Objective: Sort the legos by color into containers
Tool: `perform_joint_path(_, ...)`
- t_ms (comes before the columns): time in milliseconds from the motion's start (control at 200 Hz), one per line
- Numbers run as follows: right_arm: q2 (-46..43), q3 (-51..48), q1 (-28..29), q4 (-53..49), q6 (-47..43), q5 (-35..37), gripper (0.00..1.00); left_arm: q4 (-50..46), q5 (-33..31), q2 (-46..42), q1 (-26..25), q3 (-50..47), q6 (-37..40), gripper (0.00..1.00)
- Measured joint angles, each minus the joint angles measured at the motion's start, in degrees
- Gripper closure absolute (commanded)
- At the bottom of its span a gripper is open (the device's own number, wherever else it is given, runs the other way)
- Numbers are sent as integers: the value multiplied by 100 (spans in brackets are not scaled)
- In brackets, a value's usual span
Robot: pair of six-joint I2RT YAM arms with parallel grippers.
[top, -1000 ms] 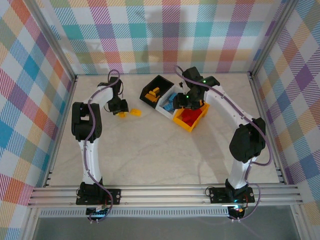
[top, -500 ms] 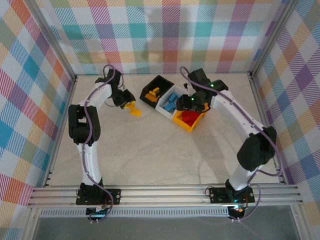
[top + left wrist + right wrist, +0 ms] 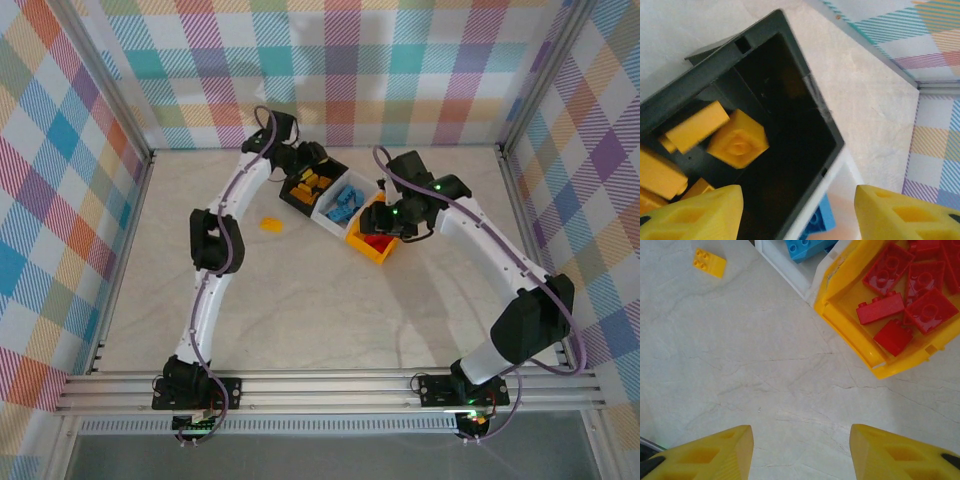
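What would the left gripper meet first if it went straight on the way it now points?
The left gripper would probably meet the bare floor of the black bin, beside the yellow bricks; depth is unclear.

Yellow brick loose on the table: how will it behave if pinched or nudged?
The yellow brick looks like hard moulded plastic: probably stiff and light. It lies flat, studs up, so a push likely slides it rather than rolling or tipping it. Its smooth sides might slip in a loose pinch.
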Motion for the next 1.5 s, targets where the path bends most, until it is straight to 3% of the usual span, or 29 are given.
perform_joint_path(205,-199,-190,33,92,-7,-175,46,-452,-195,-24,20,-92,240,33)
perform_joint_path(485,48,-190,407,365,87,-398,44,-1504,-1443,-2149,20,-2559,1628,22)
perform_joint_path(640,66,-229,527,492,173,-444,42,-1657,-1858,-2789,57,-3488,2251,15)
perform_joint_path(1095,72,-256,531,514,208,-409,38,-1759,-2063,-2081,234,-3628,3600,9)
perform_joint_path(1500,70,-343,531,470,208,-374,39,-1753,-2221,-1676,234,-3506,4127,9)
